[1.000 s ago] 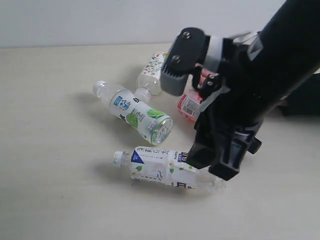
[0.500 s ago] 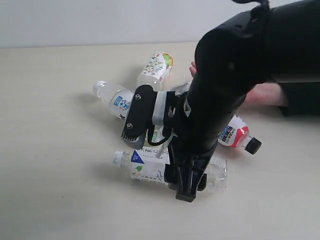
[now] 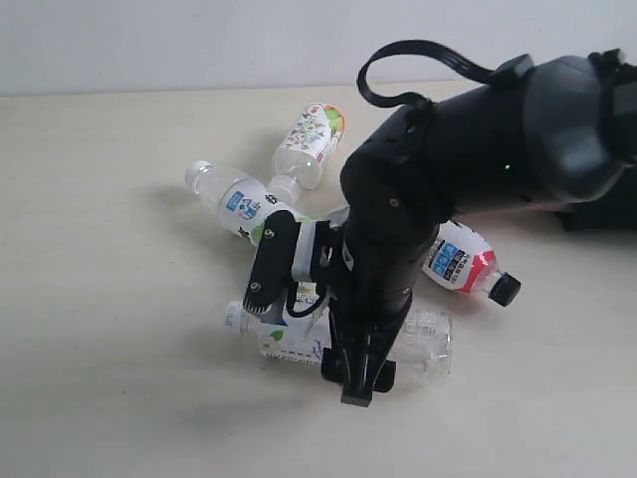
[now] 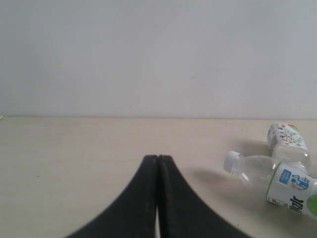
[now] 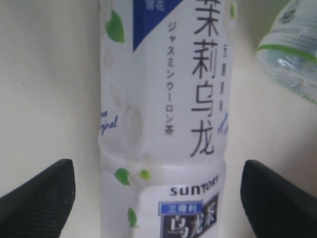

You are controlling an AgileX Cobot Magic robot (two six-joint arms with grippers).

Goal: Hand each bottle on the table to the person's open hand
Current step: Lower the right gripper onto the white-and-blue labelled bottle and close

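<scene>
Right pincer (image 5: 156,171) gapes astride white-labelled bottle (image 5: 163,99) on beige table (image 5: 49,74); wall (image 4: 158,49) probably white

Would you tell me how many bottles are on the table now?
4, all lying down: far bottle at the back, left bottle in front of it, red-labelled bottle on the right, near bottle under the right arm. The arm could hide others.

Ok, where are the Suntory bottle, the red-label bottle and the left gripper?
Suntory bottle (image 5: 163,99), right wrist view, on its white label.
red-label bottle (image 3: 455,261), exterior view, on its label.
left gripper (image 4: 157,158), left wrist view, at its shut fingertips.
</scene>
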